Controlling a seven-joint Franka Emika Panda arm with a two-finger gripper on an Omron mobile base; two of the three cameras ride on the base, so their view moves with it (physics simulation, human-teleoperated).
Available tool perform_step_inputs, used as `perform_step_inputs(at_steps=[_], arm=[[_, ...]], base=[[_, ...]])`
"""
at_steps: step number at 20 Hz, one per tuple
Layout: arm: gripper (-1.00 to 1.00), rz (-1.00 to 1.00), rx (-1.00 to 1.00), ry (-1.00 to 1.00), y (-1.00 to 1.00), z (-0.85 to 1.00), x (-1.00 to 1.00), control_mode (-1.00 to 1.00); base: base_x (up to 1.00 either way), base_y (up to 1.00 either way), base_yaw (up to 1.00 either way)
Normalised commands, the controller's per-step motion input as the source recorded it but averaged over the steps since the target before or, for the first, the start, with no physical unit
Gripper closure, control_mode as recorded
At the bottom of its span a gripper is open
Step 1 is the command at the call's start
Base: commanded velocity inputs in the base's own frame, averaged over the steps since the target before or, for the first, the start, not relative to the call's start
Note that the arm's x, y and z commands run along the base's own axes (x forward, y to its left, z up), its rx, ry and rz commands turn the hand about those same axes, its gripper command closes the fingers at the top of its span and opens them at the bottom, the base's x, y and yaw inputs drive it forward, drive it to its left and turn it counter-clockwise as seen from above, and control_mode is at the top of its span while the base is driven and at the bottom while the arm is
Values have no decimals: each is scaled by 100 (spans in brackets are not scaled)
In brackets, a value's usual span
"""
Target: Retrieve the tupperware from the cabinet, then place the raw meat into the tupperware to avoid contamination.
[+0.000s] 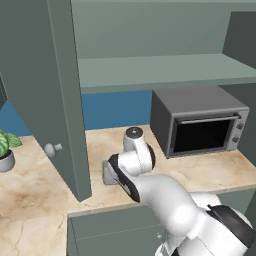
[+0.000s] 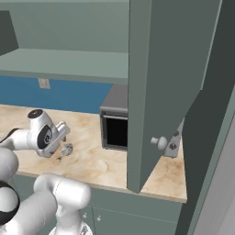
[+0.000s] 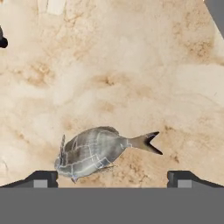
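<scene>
The raw meat [image 3: 94, 151] is a small grey fish with whitish scales and a forked tail; it lies flat on its side on the beige marbled bench [image 3: 131, 65]. The grey-green cabinet [image 1: 150, 70] hangs above with both doors open, its shelf bare.

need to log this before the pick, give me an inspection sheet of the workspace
surface: marbled beige counter, bare around the meat
job's things: raw meat, a grey fish shape, lies flat on the counter; cabinet doors open, visible shelf bare; tupperware nothing seen
clutter: microwave at the back of the counter; potted plant at the left
grippers: gripper open, over the meat, one fingertip at each side
cables: nothing seen
surroundings: blue back wall; wall outlet
</scene>
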Motion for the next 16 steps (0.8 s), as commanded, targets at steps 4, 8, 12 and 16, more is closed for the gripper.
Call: perform_step_inputs(at_steps=[4,8,12,16], arm=[[-100,-22,4,2,-29,23,5,-100],[-100,8,0,11,-2,7,19,-100],[-100,10,13,1,-33,10,0,-100],[-100,34,9,0,-17,12,0,-100]], base=[[0,0,0],[0,0,0],[0,0,0],[0,0,0]])
